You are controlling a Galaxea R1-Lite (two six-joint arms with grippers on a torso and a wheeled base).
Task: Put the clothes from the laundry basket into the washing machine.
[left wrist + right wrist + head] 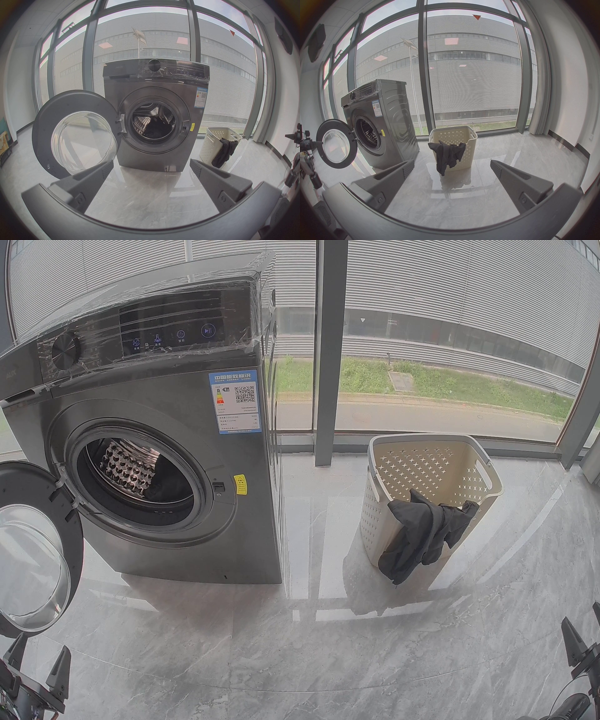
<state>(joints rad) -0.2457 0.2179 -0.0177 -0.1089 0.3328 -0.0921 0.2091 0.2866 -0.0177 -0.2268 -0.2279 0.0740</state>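
A grey front-loading washing machine [162, 446] stands on the pale marble-patterned floor [375, 665], ahead of the left hand [39, 649] and well apart from it. Its round glass-windowed door [31, 552] is swung fully open and hangs just above and beside that hand, so the steel drum is exposed.

A cream perforated plastic laundry basket [431, 490] stands ahead of the right hand [584, 624], also well apart. A dark crumpled garment [425, 534] is draped over the basket rim nearest the hands, and much of it hangs down the outside wall.

Both hands are released, with fingers spread and nothing held.

Several risks can be judged from here:
- The open door could be struck by the left hand if that hand is raised carelessly, because it sits so close.
- The basket looks light and could be dragged or tipped if the garment is pulled sideways rather than lifted.
- If only a loose fold is pinched, the cloth could slip free or trail on the floor.
- A hanging end could be left over the drum lip.
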